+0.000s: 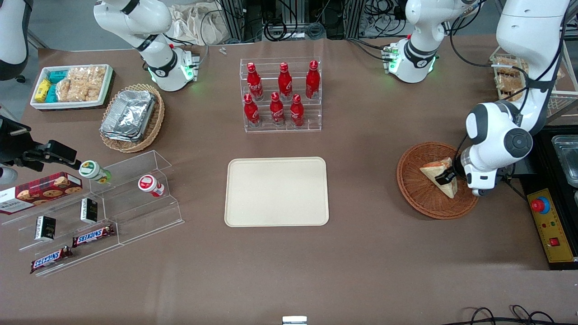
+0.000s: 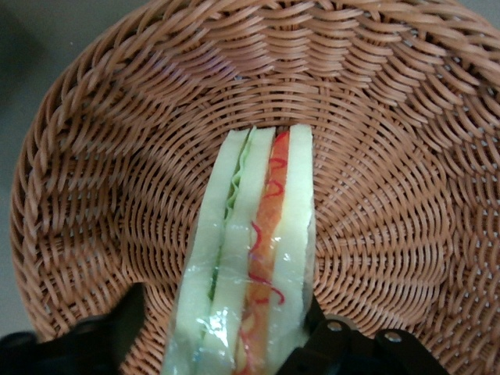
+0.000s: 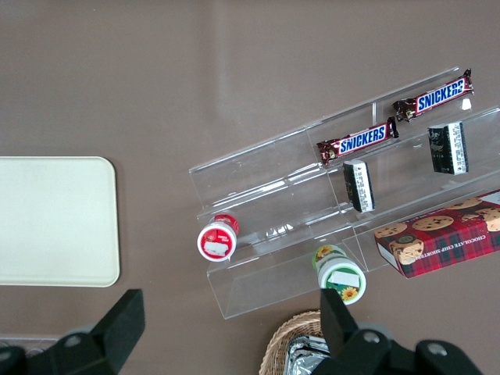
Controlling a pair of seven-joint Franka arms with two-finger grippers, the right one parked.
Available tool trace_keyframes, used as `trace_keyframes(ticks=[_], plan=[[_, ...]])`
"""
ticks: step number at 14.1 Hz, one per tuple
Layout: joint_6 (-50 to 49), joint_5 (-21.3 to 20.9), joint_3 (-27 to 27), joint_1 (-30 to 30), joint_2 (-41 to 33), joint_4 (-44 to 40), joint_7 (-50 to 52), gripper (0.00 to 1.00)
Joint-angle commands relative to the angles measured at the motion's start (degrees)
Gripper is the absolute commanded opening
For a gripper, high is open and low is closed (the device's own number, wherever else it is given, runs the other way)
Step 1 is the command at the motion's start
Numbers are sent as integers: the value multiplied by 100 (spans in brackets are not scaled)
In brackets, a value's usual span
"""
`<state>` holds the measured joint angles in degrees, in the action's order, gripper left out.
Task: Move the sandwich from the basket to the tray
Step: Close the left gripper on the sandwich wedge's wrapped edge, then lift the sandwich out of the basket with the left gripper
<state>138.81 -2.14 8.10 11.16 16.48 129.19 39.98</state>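
Observation:
The sandwich point(image 1: 434, 173) is a wrapped white-bread wedge standing on edge in the round reddish-brown basket point(image 1: 417, 194) toward the working arm's end of the table. In the left wrist view its pink, orange and green layers point(image 2: 254, 258) run up the middle of the basket's weave point(image 2: 117, 195). My left gripper point(image 1: 447, 177) is down in the basket, open, with the sandwich between its fingers point(image 2: 223, 332). One finger point(image 2: 320, 332) touches the bread; the other finger point(image 2: 113, 332) stands apart from it with wicker showing in the gap. The cream tray point(image 1: 277, 191) lies bare at the table's middle.
A clear rack of red bottles point(image 1: 281, 95) stands farther from the front camera than the tray. A clear stepped stand point(image 1: 104, 203) with snacks, a tan oval basket with foil containers point(image 1: 132, 116) and a white snack bin point(image 1: 72, 85) lie toward the parked arm's end. A control box with a red button point(image 1: 544, 216) lies beside the basket.

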Motion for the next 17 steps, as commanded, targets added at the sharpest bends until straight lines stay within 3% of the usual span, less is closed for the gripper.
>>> trace_keyframes(ticks=[1,5,8,12,14,17], plan=[[120,29,25,-52,-39,36,89,0],[-412,-14,139,-114,-294,-366,537,0],[-2124,-41,270,-123,-452,-1445,450,0],[-4419,-32,789,-132,-338,-3571,441,0],[-4923,29,1060,-141,-312,-4302,458,0],[-5022,29,1719,-141,-242,-4736,239,0]])
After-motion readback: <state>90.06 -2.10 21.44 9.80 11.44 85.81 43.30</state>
